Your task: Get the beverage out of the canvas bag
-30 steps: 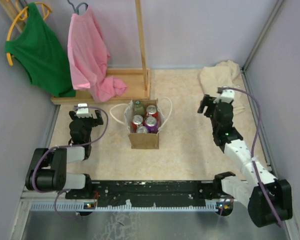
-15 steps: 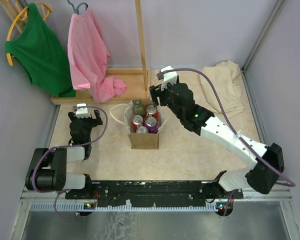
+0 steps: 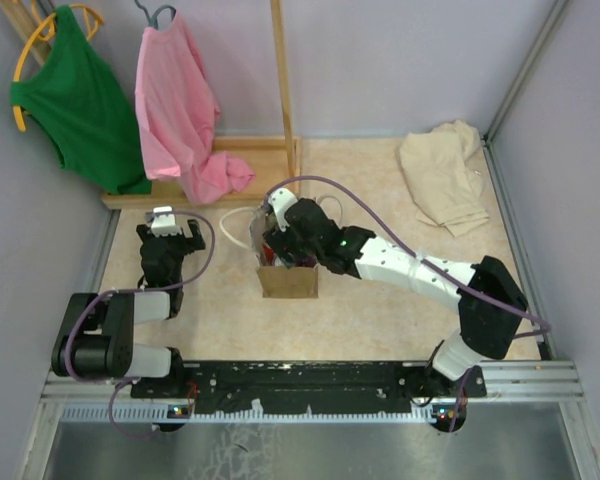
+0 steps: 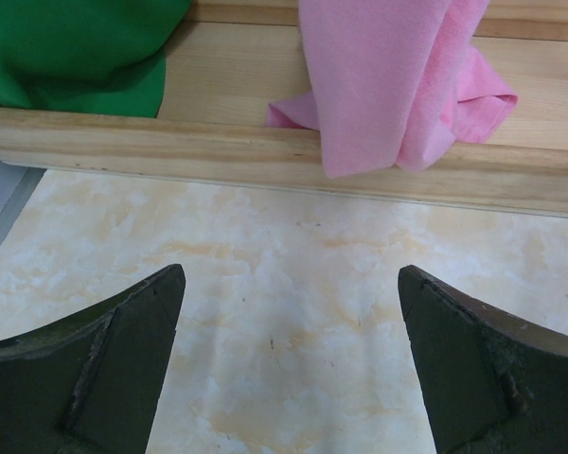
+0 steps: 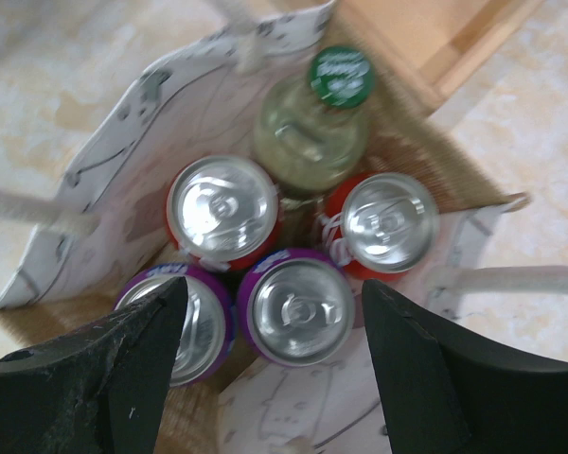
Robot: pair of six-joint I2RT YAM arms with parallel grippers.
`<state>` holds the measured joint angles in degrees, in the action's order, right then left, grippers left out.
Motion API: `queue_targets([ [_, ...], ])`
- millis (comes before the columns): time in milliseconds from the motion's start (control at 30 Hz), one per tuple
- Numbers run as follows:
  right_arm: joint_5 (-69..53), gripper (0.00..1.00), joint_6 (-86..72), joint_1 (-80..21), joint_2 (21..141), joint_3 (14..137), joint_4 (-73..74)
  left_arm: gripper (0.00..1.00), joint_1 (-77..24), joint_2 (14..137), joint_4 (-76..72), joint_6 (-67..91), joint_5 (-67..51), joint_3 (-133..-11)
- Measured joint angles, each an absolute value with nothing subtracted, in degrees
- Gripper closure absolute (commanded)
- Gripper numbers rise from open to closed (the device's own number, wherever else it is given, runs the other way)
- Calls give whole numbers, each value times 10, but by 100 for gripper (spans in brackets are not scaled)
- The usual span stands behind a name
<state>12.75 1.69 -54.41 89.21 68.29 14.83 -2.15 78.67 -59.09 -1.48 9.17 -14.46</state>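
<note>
The canvas bag [image 3: 288, 282] stands mid-table with its white handles spread. In the right wrist view its pale lining [image 5: 104, 180] surrounds the beverages: two red cans [image 5: 224, 210] [image 5: 390, 222], two purple cans [image 5: 298, 307] [image 5: 194, 331] and a green-capped bottle [image 5: 322, 123]. My right gripper [image 3: 277, 240] hovers over the bag's mouth and hides most of the drinks from above. It is open [image 5: 273, 293], its fingers either side of the nearer purple can, above its top and holding nothing. My left gripper [image 3: 170, 232] is held open [image 4: 291, 284] above the table left of the bag.
A wooden rack base [image 3: 250, 165] runs behind the bag, with a pink shirt [image 3: 180, 100] and a green shirt [image 3: 75, 100] hanging over it. A cream cloth [image 3: 442, 175] lies at the back right. Purple walls close both sides.
My right arm has swung from the back right across the table to above the bag's opening. The left arm and the bag have not moved.
</note>
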Motion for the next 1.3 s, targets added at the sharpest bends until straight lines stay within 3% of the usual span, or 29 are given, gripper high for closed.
queue_targets([
  [433, 52, 16, -34, -557, 821, 626, 200, 0, -22, 797, -591, -12, 100, -151],
  [1300, 39, 23, -62, -572, 909, 635, 157, 0, -22, 805, -586, -10, 112, -153],
])
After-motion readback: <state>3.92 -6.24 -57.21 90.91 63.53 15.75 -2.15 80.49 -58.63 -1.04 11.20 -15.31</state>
